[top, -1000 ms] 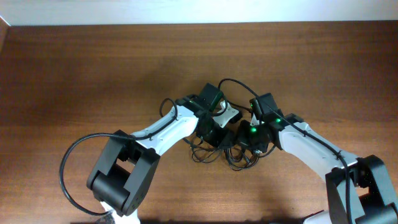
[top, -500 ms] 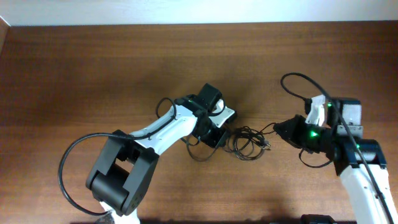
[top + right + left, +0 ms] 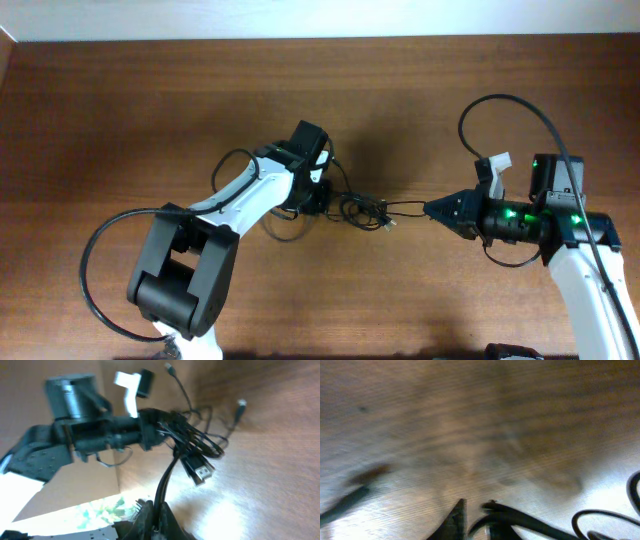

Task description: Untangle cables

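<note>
The cables are thin black cords, bunched in a small knot at the table's middle with one cord stretched taut to my right gripper. My left gripper is at the knot's left end. In the blurred left wrist view it looks slightly open near a black cord. My right gripper is to the right of the knot. In the right wrist view it is shut on one cord that runs up to the knot. A flat plug hangs from the knot.
Both arms rest over a brown wooden table. Thick black arm cables loop beside the left arm and above the right arm. A pale wall strip runs along the far edge. A loose cord end with a small plug lies past the knot.
My right gripper pulled right and away from the left one, drawing a cord out of the knot. My left gripper shifted left. The bunch is still a knot, with one cord now drawn taut from it.
</note>
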You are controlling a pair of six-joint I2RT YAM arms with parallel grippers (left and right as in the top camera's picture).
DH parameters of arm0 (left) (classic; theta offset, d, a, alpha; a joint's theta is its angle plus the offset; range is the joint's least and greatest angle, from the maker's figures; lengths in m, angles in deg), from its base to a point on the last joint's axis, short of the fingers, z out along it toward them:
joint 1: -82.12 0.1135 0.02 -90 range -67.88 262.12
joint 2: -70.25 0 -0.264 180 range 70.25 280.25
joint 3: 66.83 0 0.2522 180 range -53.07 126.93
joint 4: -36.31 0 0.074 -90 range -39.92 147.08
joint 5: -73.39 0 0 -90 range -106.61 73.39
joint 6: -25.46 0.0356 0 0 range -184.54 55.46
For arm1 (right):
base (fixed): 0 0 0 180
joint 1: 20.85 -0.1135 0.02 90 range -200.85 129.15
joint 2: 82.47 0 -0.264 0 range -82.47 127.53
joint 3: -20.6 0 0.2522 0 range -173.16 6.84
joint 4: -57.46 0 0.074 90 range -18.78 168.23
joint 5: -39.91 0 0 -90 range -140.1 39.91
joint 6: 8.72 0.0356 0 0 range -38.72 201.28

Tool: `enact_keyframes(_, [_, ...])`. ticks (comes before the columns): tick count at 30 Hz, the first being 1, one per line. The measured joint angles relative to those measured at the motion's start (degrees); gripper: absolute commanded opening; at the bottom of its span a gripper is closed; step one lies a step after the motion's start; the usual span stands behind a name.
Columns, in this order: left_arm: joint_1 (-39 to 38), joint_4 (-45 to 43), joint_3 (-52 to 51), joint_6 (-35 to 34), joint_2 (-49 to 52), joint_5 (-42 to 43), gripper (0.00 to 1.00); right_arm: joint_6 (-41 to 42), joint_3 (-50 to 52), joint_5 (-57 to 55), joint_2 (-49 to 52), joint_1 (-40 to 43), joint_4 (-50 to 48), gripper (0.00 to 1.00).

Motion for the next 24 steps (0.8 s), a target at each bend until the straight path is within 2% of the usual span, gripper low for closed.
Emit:
enact_keyframes(1, [0.1,-0.5,0.0,-0.5,0.0,-1.4,0.43,-0.1,0.0,-2.6,1.5,0.1,0.5,0.41])
enact_keyframes(2, [0.3,-0.6,0.0,-0.8,0.0,-2.6,0.59,-0.3,0.0,-6.3,3.6,0.3,0.8,0.65])
enact_keyframes(3, [0.6,-0.7,0.0,-0.9,0.0,-3.0,0.69,-0.5,0.0,-8.2,5.0,0.4,0.6,0.80])
enact_keyframes(4, [0.8,-0.9,0.0,-0.2,0.0,-2.4,0.75,-0.3,0.0,-9.9,6.8,0.5,0.2,0.89])
enact_keyframes(6, [1.1,-1.7,0.1,2.9,0.0,2.0,0.82,-0.4,0.0,-11.8,10.6,0.5,-1.5,0.94])
enact_keyframes(9, [1.0,-1.6,2.5,5.7,0.0,10.3,0.82,-0.5,0.0,-15.5,16.2,0.5,-2.2,0.94])
enact_keyframes(10, [1.0,-1.5,4.1,6.1,0.0,12.5,0.81,-0.5,0.0,-16.8,17.9,0.5,-2.2,0.91])
enact_keyframes(11, [1.0,-1.7,6.0,6.3,-0.1,14.7,0.77,-0.5,0.0,-17.9,19.7,0.5,-2.2,0.89])
enact_keyframes(12, [1.0,-1.9,7.0,6.5,-0.7,16.1,0.72,-0.5,0.0,-18.4,20.8,0.5,-2.2,0.83])
enact_keyframes(13, [0.8,-1.9,7.4,7.0,-1.1,16.8,0.63,-0.5,0.0,-18.4,21.8,0.5,-2.3,0.79])
enact_keyframes(17, [-1.4,-1.8,7.5,10.6,-0.7,16.7,0.62,2.7,0.0,-15.7,22.4,0.5,-5.5,0.72])
enact_keyframes(20, [-3.5,-2.0,7.7,13.3,3.2,16.7,0.53,7.3,0.0,-15.2,22.4,0.5,-9.1,0.64])
enact_keyframes(21, [-3.9,-2.0,7.7,14.0,5.0,16.7,0.40,9.3,0.0,-15.2,22.4,0.4,-10.4,0.63])
enact_keyframes(22, [-4.0,-2.0,7.7,14.8,6.9,16.6,0.20,11.9,0.0,-15.1,22.4,0.0,-11.1,0.61])
enact_keyframes(24, [-4.0,-2.3,7.7,15.7,8.4,16.5,0.09,14.6,0.0,-15.2,22.4,-1.9,-14.5,0.59])
